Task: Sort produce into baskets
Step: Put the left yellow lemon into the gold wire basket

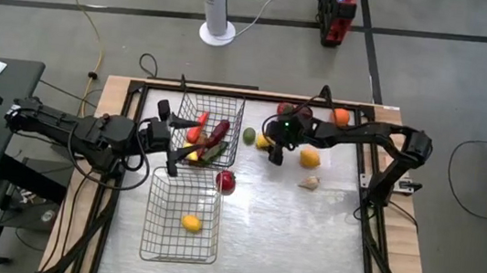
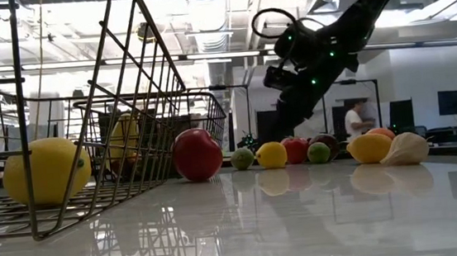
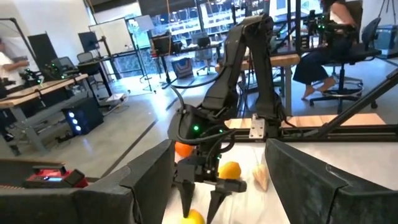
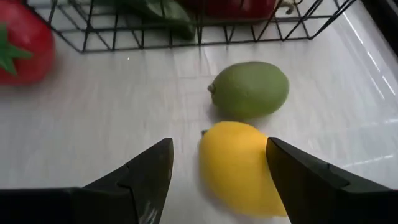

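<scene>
**Right gripper spread over a lemon beside the far basket**

The table (image 1: 305, 245) carries two wire baskets on its left half. The near basket (image 1: 178, 239) holds a single lemon (image 1: 191, 223). The far basket (image 1: 227, 116) holds a few vegetables, among them a dark red pepper (image 1: 217, 133) and something green along its near edge. A tomato (image 1: 225, 181) lies on the table just off the near right corner of the far basket.

The right arm reaches in from the right side of the table, and the right gripper (image 1: 275, 152) hangs above a yellow lemon (image 4: 239, 167) with its fingers (image 4: 143, 177) spread apart and nothing between them. In the right wrist view the lemon sits between the two fingers, closer to one of them, and a green lime (image 4: 250, 89) lies touching or just beside it, toward the far basket. More fruit lies further right: another lemon (image 1: 310, 158), an orange (image 1: 341, 116) near the far edge, and a pale item (image 1: 309, 183).

The left gripper (image 1: 170, 158) hovers with its fingers open and empty high above the far basket.
</scene>
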Action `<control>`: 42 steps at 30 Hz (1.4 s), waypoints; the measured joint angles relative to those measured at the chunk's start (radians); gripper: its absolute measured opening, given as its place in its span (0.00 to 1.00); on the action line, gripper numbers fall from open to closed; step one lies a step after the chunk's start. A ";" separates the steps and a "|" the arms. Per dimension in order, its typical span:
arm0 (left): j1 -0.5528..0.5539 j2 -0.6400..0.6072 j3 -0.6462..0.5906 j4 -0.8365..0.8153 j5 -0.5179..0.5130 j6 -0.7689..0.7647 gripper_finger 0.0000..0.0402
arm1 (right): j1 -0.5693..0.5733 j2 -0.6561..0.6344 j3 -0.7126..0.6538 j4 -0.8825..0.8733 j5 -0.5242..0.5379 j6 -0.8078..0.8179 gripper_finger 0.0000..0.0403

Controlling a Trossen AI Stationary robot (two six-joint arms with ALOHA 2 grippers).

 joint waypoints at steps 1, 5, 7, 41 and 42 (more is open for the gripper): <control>0.000 0.000 0.000 -0.001 0.000 0.000 0.60 | -0.004 0.000 -0.003 -0.002 -0.005 -0.016 0.71; 0.000 0.000 0.000 -0.001 -0.001 0.001 0.60 | -0.007 0.000 -0.020 0.001 -0.005 -0.101 0.71; 0.000 0.000 0.000 -0.001 -0.001 0.001 0.60 | -0.001 0.000 -0.023 0.002 -0.004 -0.116 0.71; 0.000 0.005 0.000 -0.010 -0.012 0.005 0.60 | 0.169 -0.009 0.013 -0.120 0.242 -0.148 0.98; 0.000 0.005 0.000 -0.014 -0.012 0.005 0.60 | 0.162 0.000 0.013 -0.129 0.225 -0.147 0.96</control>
